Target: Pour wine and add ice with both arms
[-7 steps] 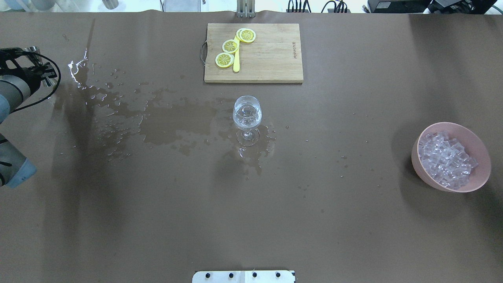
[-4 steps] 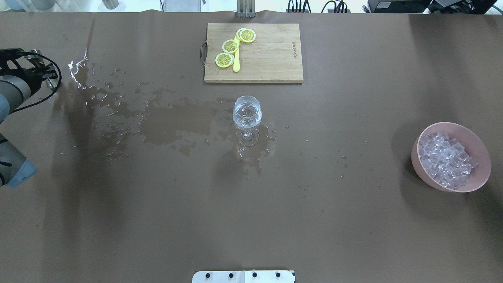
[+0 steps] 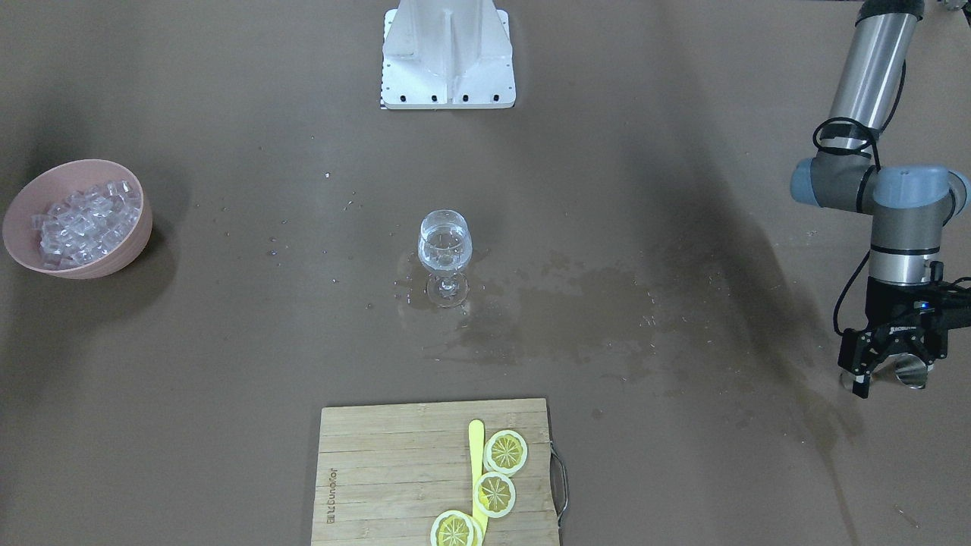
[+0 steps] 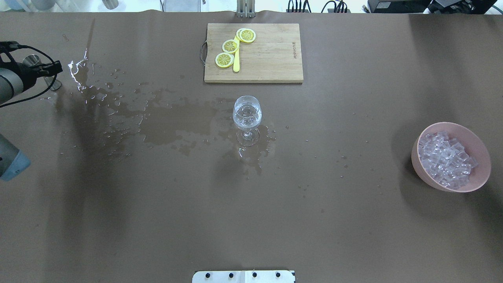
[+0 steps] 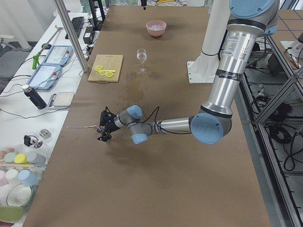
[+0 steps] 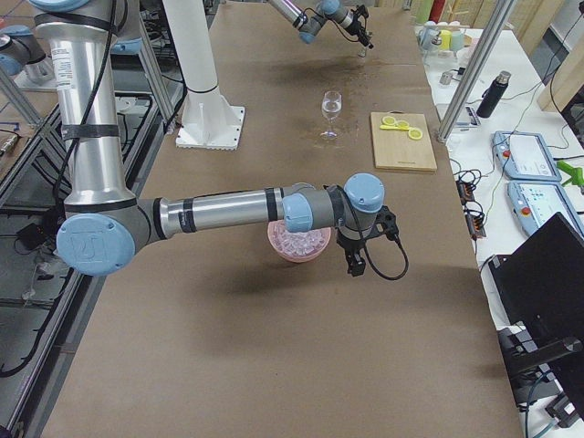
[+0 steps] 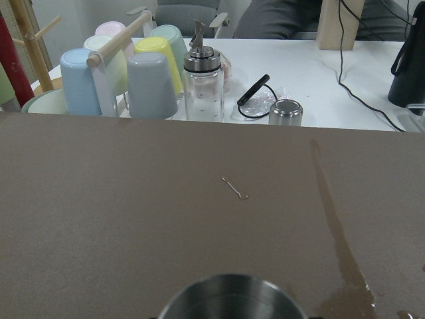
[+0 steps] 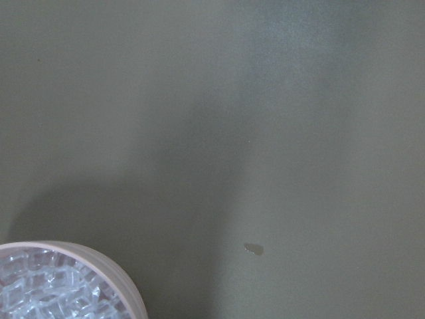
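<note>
A small amount of clear wine [image 3: 444,258] sits in the bowl of a wine glass [image 4: 246,114]. The glass stands upright in the middle of the brown bench [image 4: 251,220]. A wet patch [image 4: 177,122] spreads from the glass's foot toward my left side. The ice [image 4: 444,159], many small clear cubes, fills a pink bowl [image 3: 114,262] far off on my right side.

Beyond the glass lies a wooden cutting board [image 4: 271,55] with four lemon slices [image 4: 230,46] on it.

My left arm [image 3: 872,186] reaches down at the far left end of the bench, well apart from the glass. Its jaws stand on either side of a steel cup [image 3: 912,371]; I cannot tell whether they pinch it.

My right arm [image 6: 228,210] stretches out over the pink bowl, and its jaws hang just past the bowl. Those jaws are spread wide.
</note>
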You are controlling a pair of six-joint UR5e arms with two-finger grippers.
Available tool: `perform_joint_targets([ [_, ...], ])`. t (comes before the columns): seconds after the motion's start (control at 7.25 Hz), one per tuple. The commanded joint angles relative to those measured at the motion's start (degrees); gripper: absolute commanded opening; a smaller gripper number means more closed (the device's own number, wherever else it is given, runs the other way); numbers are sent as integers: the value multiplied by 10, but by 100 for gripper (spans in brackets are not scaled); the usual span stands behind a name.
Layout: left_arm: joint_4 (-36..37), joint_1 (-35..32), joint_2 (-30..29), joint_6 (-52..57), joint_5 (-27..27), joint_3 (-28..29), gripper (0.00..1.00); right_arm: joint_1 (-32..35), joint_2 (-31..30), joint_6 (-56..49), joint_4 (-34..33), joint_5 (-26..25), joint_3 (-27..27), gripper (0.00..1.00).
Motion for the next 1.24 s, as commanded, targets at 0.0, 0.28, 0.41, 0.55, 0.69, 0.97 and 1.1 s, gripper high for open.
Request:
perform_joint_targets([
  [0.0, 2, -3, 43, 8, -22, -57, 98, -2, 2, 5, 1, 0, 0, 100],
  [0.28, 5, -22, 88, 9, -120, -115, 98, -13, 8, 53, 2, 1, 17, 100],
  [0.41, 9, -41, 92, 9, -164, -117, 98, -26, 7, 98, 19, 1, 33, 100],
  [0.55, 13, -73, 96, 10, -224, -116, 98, -62, 4, 186, 86, -9, 33, 100],
  [0.69, 47, -121, 97, 15, -293, -119, 98, -107, -1, 286, 168, -51, 34, 100],
  [0.97, 57, -167, 98, 44, -364, -125, 98, -155, -51, 327, 225, -72, 62, 100],
  [1.1, 57, -168, 98, 44, -363, -125, 98, -161, -88, 345, 220, -70, 111, 100],
])
